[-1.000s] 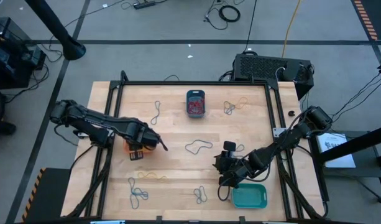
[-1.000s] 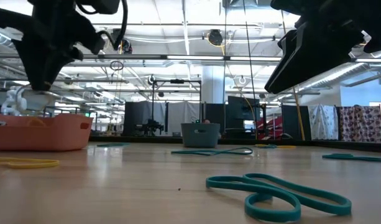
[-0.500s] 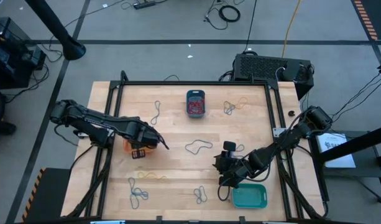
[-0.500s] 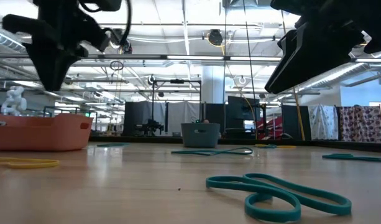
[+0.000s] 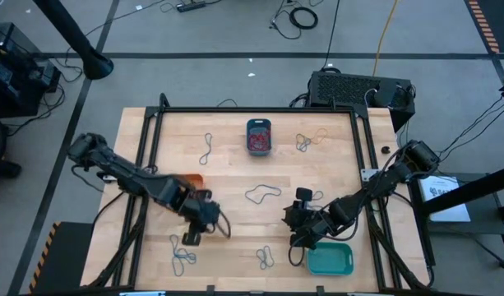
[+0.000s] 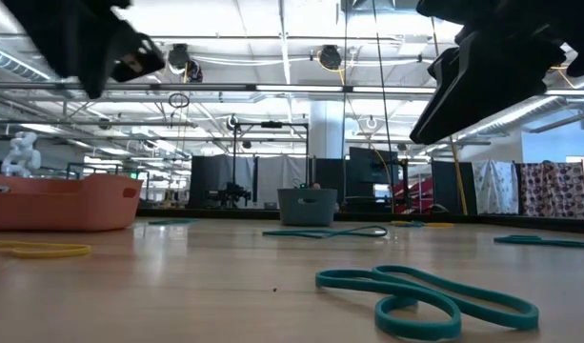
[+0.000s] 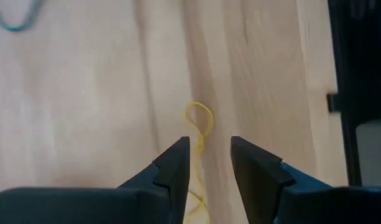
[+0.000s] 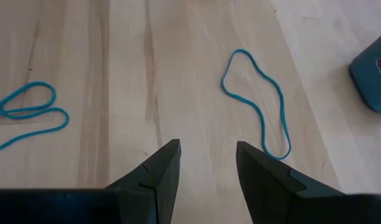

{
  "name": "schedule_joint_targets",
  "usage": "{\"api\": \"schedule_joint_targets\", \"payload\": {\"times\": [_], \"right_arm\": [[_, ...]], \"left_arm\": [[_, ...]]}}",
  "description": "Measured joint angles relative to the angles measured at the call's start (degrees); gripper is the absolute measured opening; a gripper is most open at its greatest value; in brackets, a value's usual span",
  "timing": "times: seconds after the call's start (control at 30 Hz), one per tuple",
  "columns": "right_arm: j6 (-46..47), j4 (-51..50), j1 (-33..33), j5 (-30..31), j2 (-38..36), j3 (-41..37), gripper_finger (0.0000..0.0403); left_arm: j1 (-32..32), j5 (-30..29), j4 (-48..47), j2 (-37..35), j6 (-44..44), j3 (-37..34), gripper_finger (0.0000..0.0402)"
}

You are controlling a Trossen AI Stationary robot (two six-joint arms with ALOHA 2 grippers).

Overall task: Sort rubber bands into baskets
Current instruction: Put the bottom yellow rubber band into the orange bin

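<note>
My left gripper (image 5: 210,224) stands open above the table near its near-left part. A yellow rubber band (image 7: 198,121) lies flat on the wood just ahead of and below its fingertips (image 7: 210,155). The orange basket (image 5: 191,179) sits behind that arm. The dark teal-blue basket (image 5: 258,136) at the far middle holds red bands. The turquoise basket (image 5: 329,259) stands at the near right. My right gripper (image 5: 288,217) hangs open beside it, with a teal band loop (image 8: 257,102) on the table ahead of its fingertips (image 8: 207,163).
Loose teal bands lie at the far left (image 5: 208,148), near left (image 5: 182,256), near middle (image 5: 265,258) and centre (image 5: 262,194). A yellow and teal tangle (image 5: 311,140) lies far right. A black frame (image 5: 153,148) rims the table. A black box (image 5: 358,87) stands behind it.
My left gripper has swung from above the orange basket toward the table's near edge and a little to the right. It has tipped further downward and now stands over the yellow band. Its fingers stay open. The right arm has kept still.
</note>
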Motion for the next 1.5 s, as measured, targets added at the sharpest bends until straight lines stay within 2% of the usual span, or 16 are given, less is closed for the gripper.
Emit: {"api": "schedule_joint_targets", "payload": {"times": [0.2,0.5,0.97,1.2,1.4,1.5], "right_arm": [[0.0,0.1,0.0,0.0,0.0,0.0,0.0151],[0.0,0.3,0.0,0.2,0.0,0.0,0.0151],[0.0,0.5,0.0,0.3,0.0,0.0,0.0151],[-0.1,0.5,0.0,0.2,0.0,0.0,0.0151],[0.0,0.4,0.0,0.2,0.0,0.0,0.0151],[-0.1,0.4,0.0,0.3,0.0,0.0,0.0151]], "left_arm": [[-6.3,-5.7,1.2,6.7,-1.4,0.0,0.0123],[-8.7,-6.1,1.5,17.3,-1.4,0.0,0.0123],[-8.1,-8.6,2.6,18.6,-1.3,0.0,0.0123],[-8.1,-6.3,3.9,18.9,-1.3,-0.1,0.0123],[-8.1,-5.1,3.9,22.0,-0.2,-0.4,0.0122],[-8.0,-4.5,3.8,22.2,0.5,-0.3,0.0104]]}}
